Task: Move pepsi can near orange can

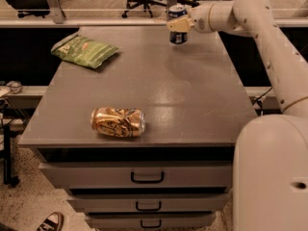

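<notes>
The pepsi can [177, 36] is dark blue with a silver top and stands upright at the far edge of the grey table [159, 90], right of centre. My gripper [178, 24] reaches in from the right and is shut around the can's upper half; a cream finger [179, 24] crosses its front. The can appears just off the tabletop. The orange can [118, 121] is gold-orange and dented. It lies on its side near the table's front edge, left of centre, far from the gripper.
A green snack bag [84, 51] lies at the table's back left. The table has drawers below its front edge [147, 177]. My arm [269, 37] runs along the table's right side. Office chairs stand behind the table, and a shoe [50, 221] shows on the floor at the front left.
</notes>
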{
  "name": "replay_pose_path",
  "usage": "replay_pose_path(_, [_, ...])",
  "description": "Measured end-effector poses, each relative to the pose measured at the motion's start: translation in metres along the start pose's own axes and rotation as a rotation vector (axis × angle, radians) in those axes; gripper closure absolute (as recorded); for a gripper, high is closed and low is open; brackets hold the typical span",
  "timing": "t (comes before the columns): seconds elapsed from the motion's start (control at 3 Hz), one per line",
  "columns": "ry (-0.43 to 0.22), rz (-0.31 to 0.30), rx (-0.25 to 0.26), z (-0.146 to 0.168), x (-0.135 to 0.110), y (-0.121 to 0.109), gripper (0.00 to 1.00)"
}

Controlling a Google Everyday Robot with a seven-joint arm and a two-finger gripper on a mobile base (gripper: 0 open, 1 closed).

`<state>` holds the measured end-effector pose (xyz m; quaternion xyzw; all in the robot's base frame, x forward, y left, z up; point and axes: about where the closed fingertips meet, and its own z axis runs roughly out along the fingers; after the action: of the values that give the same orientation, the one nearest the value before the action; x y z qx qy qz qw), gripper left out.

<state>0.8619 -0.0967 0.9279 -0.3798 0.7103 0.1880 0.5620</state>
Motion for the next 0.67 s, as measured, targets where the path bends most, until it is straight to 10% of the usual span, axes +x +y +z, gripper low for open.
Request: replay_pose_path(0.67, [-0.005,-0.001,-0.009,0.0012,-0.0012,0.0044,1.0])
